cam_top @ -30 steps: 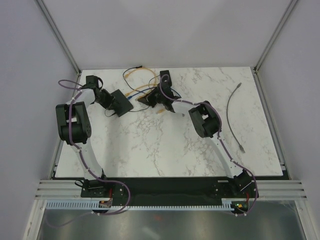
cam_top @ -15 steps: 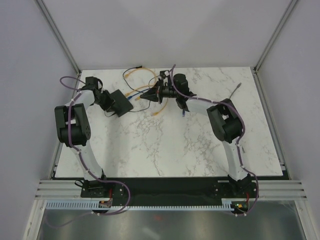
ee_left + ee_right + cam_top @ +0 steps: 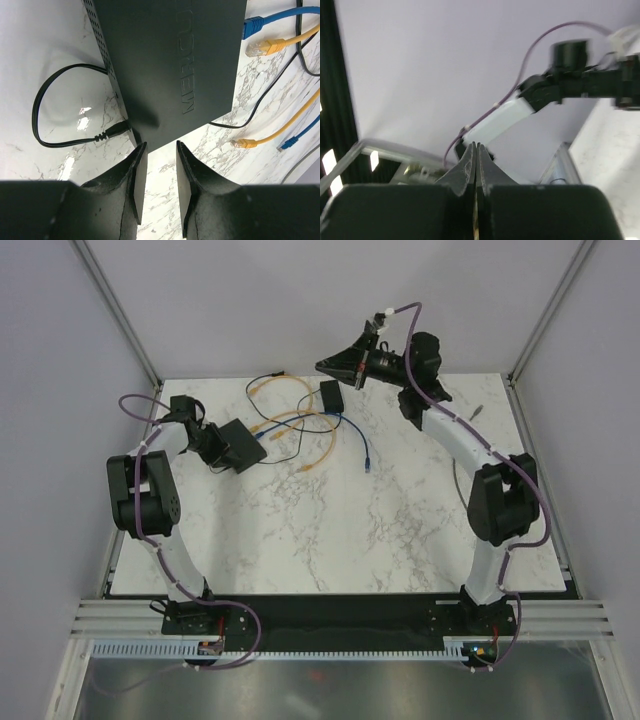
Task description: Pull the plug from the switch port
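At the left of the overhead view, the left fingers point at the near corner of the network switch. A narrow gap shows between them, the corner just reaches their tips, and nothing is visibly clamped.

The switch is a flat matte-black box with a perforated vent strip down one side and embossed lettering on its lid. A thin, glossy power cord loops beside it on the polished, marble-patterned bench.

At the upper right of the left wrist view, a blue plug meets the switch's far edge, where the port must lie (the socket itself is hidden, so I cannot tell whether the plug is seated). A yellow plug with a clear tip lies loose just beside it.

Further right in the overhead view is the small adapter block. Above it the right fingers hang well off the bench, pressed together and holding nothing.

My judgement is that the pull goes best if the right fingers come down on the plug's moulded body, not its cable. They should press its latch and draw straight out along the port. Meanwhile the left fingers should brace the light box against sliding on the slick bench.
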